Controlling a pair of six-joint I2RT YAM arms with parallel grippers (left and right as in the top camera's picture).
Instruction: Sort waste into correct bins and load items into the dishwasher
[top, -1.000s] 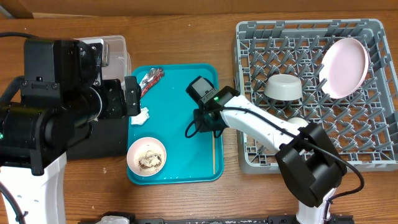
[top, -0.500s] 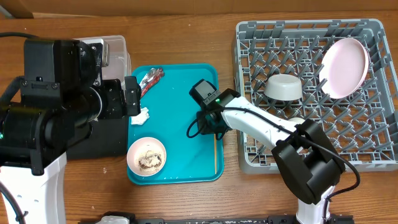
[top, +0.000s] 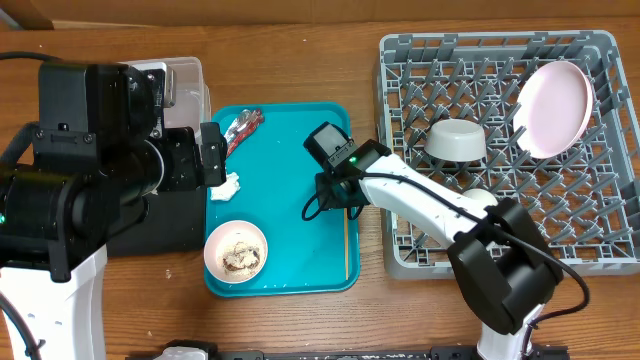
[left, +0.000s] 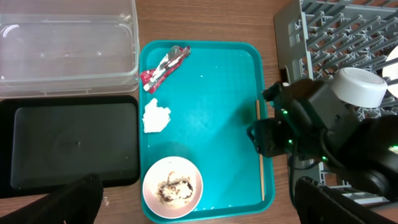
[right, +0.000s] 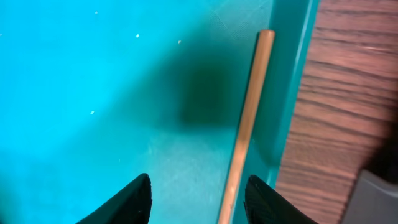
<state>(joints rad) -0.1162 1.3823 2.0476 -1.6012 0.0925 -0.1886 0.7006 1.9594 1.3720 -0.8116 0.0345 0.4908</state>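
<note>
Right gripper (right: 199, 202): low over the teal tray (top: 280, 110), jaws spread, pinching nothing.
Chopstick (right: 249, 118): flat on the tray floor, hugging the right-hand wall, passing between the fingertips, closer to one tip.
Edges: tray wall tight on the stick's outer side, wooden table (top: 300, 50) past it, dish rack (top: 500, 42) just beside.
Open room: bare teal floor on the stick's inner side.
Left gripper (left: 199, 208): high above, jaws wide apart, holding nothing.
Waste: wrapper (left: 163, 64) and napkin (left: 155, 116) by the tray's left wall, small bowl (left: 172, 185) with scraps at the near-left corner.
Bins: clear tub (left: 68, 43) and black tray (left: 68, 146) left of the teal tray.
Rack load: pink plate (top: 553, 108), grey bowl (top: 456, 140), white cup (left: 359, 87).
</note>
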